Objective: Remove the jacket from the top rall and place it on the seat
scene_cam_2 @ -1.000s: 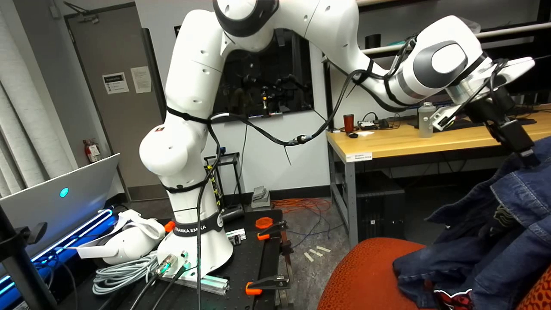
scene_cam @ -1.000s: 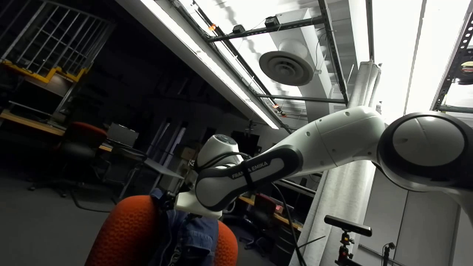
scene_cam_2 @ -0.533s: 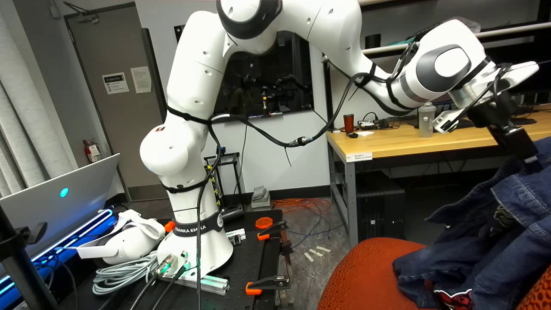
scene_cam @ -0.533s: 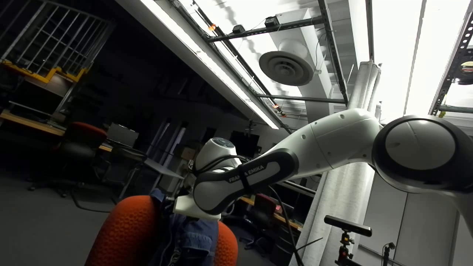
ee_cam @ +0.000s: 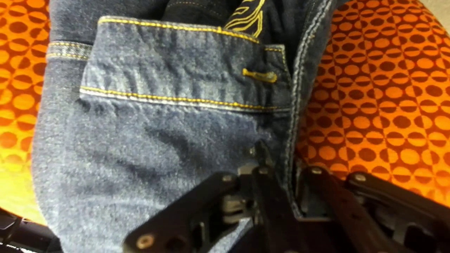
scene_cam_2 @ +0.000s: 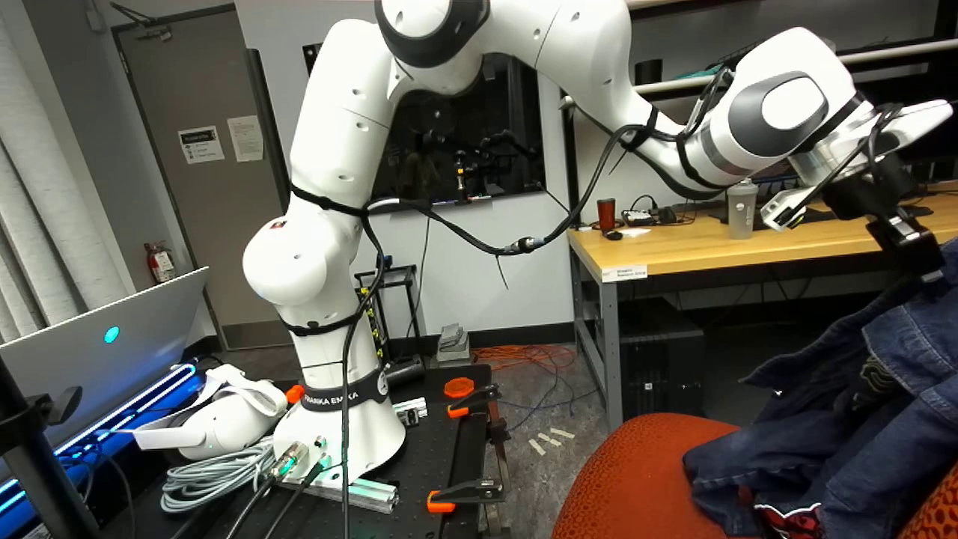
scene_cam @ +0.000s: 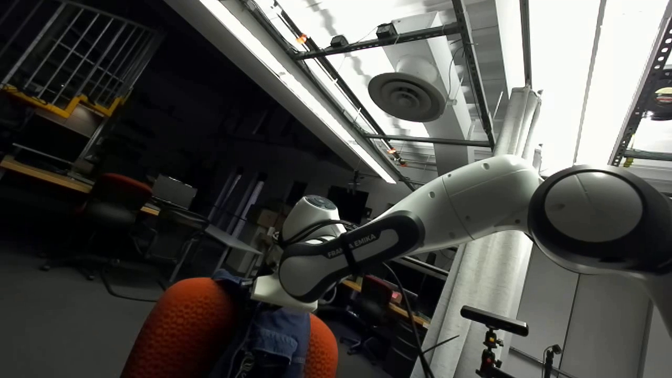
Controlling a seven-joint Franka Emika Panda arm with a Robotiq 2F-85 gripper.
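Note:
The blue denim jacket (ee_cam: 158,140) fills the left and middle of the wrist view, its seamed edge running up between the fingers. My gripper (ee_cam: 281,165) has its jaws drawn close together on that edge. In an exterior view the jacket (scene_cam: 275,341) hangs over the rounded top rall (scene_cam: 191,286) of the orange chair back; the hand hides the fingers there. In an exterior view my gripper (scene_cam_2: 932,277) points down into the upper part of the jacket (scene_cam_2: 913,337). Orange padding, apparently the seat (scene_cam_2: 636,471), lies to its lower left.
A wooden desk (scene_cam_2: 733,251) stands behind, carrying a bottle (scene_cam_2: 742,209) and a red cup (scene_cam_2: 606,214). Black clamps (scene_cam_2: 471,490) stick out from the robot's base table (scene_cam_2: 426,434). A cable (scene_cam_2: 479,243) hangs along the arm.
The jaws have come together on the jacket's edge. In an exterior view the hand has shifted a little to the right, and the denim beside it has moved slightly with it.

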